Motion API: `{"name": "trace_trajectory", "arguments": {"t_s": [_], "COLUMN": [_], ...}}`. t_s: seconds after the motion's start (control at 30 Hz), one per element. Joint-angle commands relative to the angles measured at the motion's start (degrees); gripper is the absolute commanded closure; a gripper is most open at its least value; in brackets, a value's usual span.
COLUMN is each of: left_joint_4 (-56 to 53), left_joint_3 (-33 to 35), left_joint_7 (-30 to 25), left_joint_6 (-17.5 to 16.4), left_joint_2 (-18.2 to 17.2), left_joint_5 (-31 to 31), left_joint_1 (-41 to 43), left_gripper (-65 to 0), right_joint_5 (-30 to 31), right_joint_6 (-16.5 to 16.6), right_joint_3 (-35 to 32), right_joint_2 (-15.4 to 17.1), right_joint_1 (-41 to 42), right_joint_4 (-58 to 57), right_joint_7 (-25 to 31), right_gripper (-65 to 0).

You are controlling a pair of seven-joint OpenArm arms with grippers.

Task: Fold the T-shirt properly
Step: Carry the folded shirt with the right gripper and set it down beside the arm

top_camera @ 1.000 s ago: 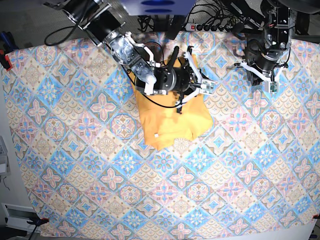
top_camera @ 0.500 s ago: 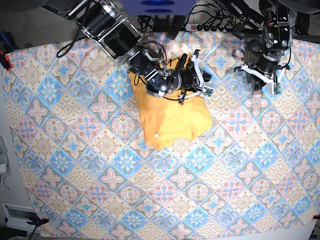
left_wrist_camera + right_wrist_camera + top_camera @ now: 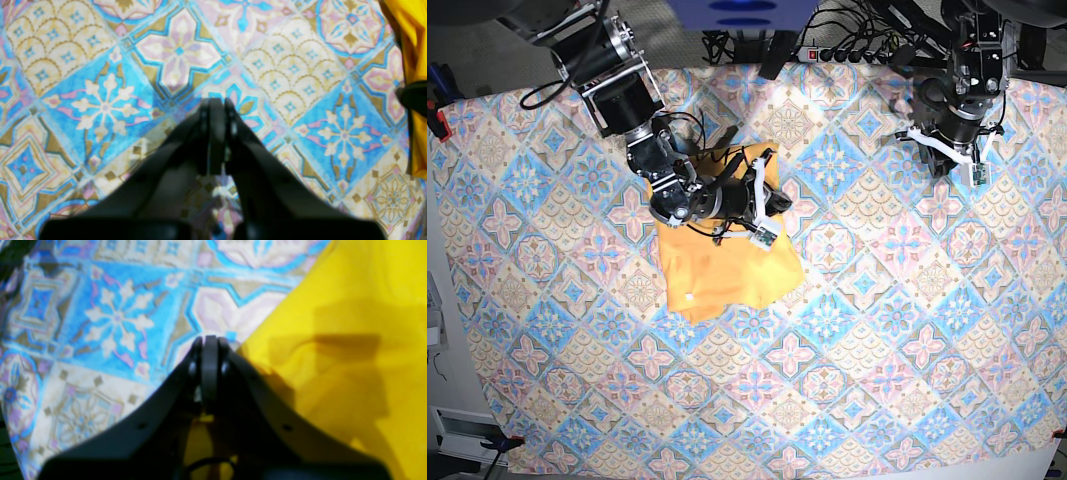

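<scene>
The pale yellow-orange T-shirt [image 3: 727, 268] lies bunched into a rough rectangle left of centre on the tablecloth, a small white tag [image 3: 689, 296] near its lower left corner. My right gripper [image 3: 768, 160] lies across the shirt's top, jaws together at the shirt's upper right edge. In the right wrist view the closed gripper [image 3: 209, 341] meets the yellow cloth's [image 3: 350, 340] border. My left gripper [image 3: 947, 165] is shut and empty over bare tablecloth at the far right; the left wrist view shows it closed [image 3: 215, 101], with the shirt's edge [image 3: 412, 40] at the far right.
The blue-pink patterned tablecloth [image 3: 847, 350] covers the whole table. A power strip and cables [image 3: 847, 52] lie beyond the back edge. A red clamp [image 3: 437, 122] holds the cloth at the left edge.
My right arm has swung left and pulled in, and the T-shirt has slid left and slightly down with it. The left arm has stayed where it was.
</scene>
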Motion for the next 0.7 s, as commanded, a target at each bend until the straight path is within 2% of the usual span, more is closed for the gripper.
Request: {"name": "trace_trajectory", "arguments": {"t_s": [0.0, 0.33, 0.5, 0.67], "left_joint_4": [0.9, 0.9, 1.0, 1.0], "left_joint_3": [0.4, 2.5, 2.8, 2.8], "left_joint_7": [-1.0, -1.0, -1.0, -1.0], "left_joint_6": [-0.3, -0.3, -0.3, -0.3], "left_joint_2": [-0.5, -0.4, -0.4, -0.4], "left_joint_5": [0.3, 0.3, 0.3, 0.1], "left_joint_1": [-0.1, -0.1, 0.1, 0.1], "left_gripper": [0.0, 0.0, 0.0, 0.0], "right_joint_5": [-0.7, -0.6, -0.6, -0.7], "right_joint_6": [-0.5, -0.5, -0.5, -0.5], "right_joint_3": [0.2, 0.6, 8.1, 10.7], "right_joint_2": [1.0, 7.0, 8.4, 10.4], "right_joint_1": [1.2, 4.9, 5.7, 7.4], "right_joint_4": [0.7, 0.5, 0.5, -0.3], "right_joint_7": [-0.7, -0.6, -0.7, -0.9], "right_gripper": [-0.9, -0.8, -1.1, -1.1]}}
